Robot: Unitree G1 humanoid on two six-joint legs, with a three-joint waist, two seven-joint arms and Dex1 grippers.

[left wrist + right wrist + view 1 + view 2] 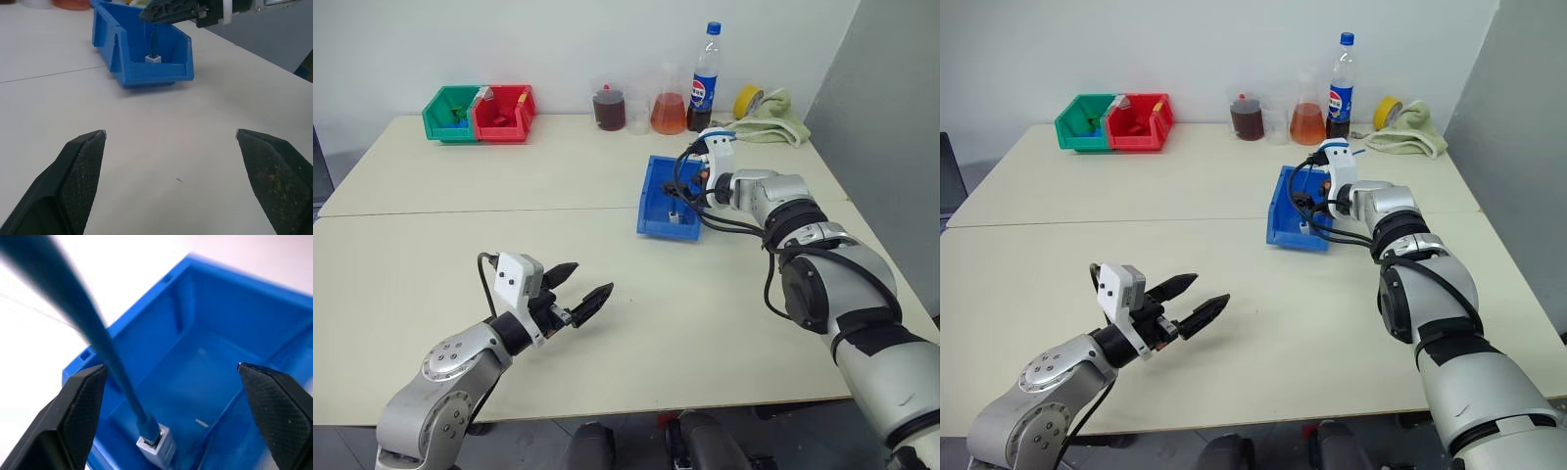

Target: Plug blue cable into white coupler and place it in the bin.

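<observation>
Right end effector [171,377] spread above boxy plastic bin [205,338], white coupler [157,447] inside.

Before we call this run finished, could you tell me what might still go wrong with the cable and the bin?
1. The blue cable stands up out of the blue bin and passes close by a finger of the open right tool; pulling the arm back could snag it and drag it out.
2. The white coupler sits on the bin floor under the cable, which leans toward the rim, so the cable could tip over the edge.
</observation>
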